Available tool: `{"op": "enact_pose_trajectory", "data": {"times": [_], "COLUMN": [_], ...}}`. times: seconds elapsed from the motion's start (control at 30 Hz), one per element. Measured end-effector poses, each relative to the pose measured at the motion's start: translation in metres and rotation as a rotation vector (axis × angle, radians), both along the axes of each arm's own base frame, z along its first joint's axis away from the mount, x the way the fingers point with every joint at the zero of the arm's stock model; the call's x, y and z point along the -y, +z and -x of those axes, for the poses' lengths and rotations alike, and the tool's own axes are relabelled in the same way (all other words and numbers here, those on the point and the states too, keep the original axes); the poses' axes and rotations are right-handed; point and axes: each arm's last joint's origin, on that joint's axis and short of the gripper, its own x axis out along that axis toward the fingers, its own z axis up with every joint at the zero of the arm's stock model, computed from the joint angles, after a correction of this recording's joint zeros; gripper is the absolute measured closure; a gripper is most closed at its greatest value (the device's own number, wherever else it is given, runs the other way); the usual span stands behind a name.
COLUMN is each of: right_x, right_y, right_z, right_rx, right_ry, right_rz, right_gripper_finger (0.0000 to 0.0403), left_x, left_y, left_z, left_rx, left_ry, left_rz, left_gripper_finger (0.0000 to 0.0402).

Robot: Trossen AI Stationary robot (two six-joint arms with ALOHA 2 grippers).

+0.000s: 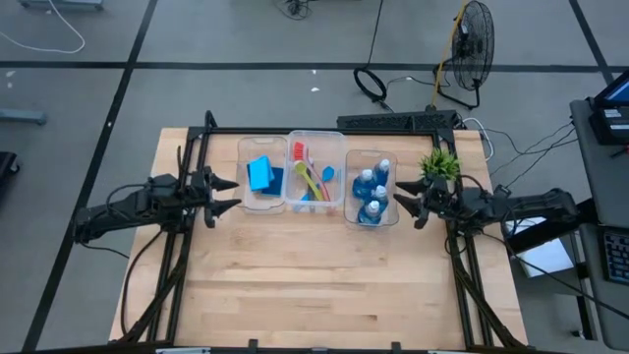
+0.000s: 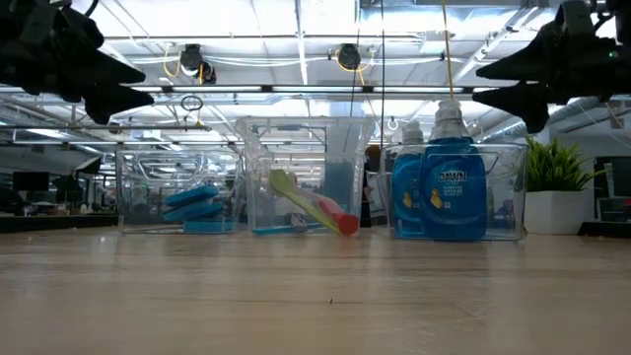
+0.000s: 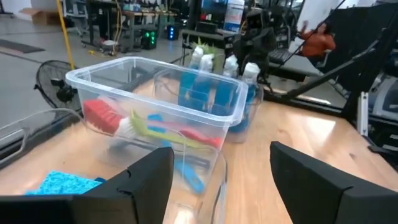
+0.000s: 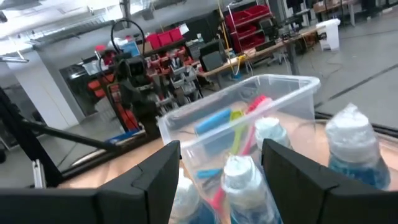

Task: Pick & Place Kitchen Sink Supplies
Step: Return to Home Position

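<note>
Three clear bins stand in a row toward the far side of the wooden table, side by side. Blue sponges are piled in the left bin, with a darker one on the side nearest the middle bin. The middle bin holds the brushes, red, yellow-green and blue, lying slanted across each other; the low view shows one leaning with its red end down on the bin floor. Blue bottles with pale caps stand upright and close together in the right bin. A small green potted plant sits on the table just beyond that bin, near the right arm. The left gripper hangs in the air just beside the left bin's outer wall and points toward it; its fingers are partly open and hold nothing. The right gripper hangs just beside the right bin's outer wall, facing the bottles, with its jaws likewise partly open and empty. In the low view both grippers sit well above the table, level with the tops of the bins or higher, and neither touches a bin. A fan stands on the floor behind the table.
</note>
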Motion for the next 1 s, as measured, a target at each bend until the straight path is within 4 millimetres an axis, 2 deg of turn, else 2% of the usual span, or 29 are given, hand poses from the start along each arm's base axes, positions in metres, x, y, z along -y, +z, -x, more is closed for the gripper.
{"op": "enact_pose_trajectory", "data": {"times": [0.13,0.37,0.5,1.0], "right_x": [0.0,-0.001,-0.004,-0.002], "right_y": [-0.011,-0.014,-0.017,-0.021], "right_z": [0.001,0.001,0.0,0.001], "right_rx": [0.009,0.007,-0.024,-0.064], "right_ry": [0.001,0.056,0.132,0.082], "right_rz": [0.007,0.011,-0.006,0.009], "right_gripper_finger": [0.019,0.019,0.019,0.019], "left_x": [-0.001,-0.001,-0.001,-0.001], "left_y": [-0.006,-0.024,-0.023,-0.024], "left_z": [-0.002,-0.007,-0.007,-0.007], "left_rx": [-0.014,-0.036,-0.03,-0.033], "left_ry": [0.009,-0.009,-0.01,-0.009], "left_rz": [0.007,0.058,0.054,0.061], "left_gripper_finger": [0.0131,0.0139,0.0148,0.0131]}}
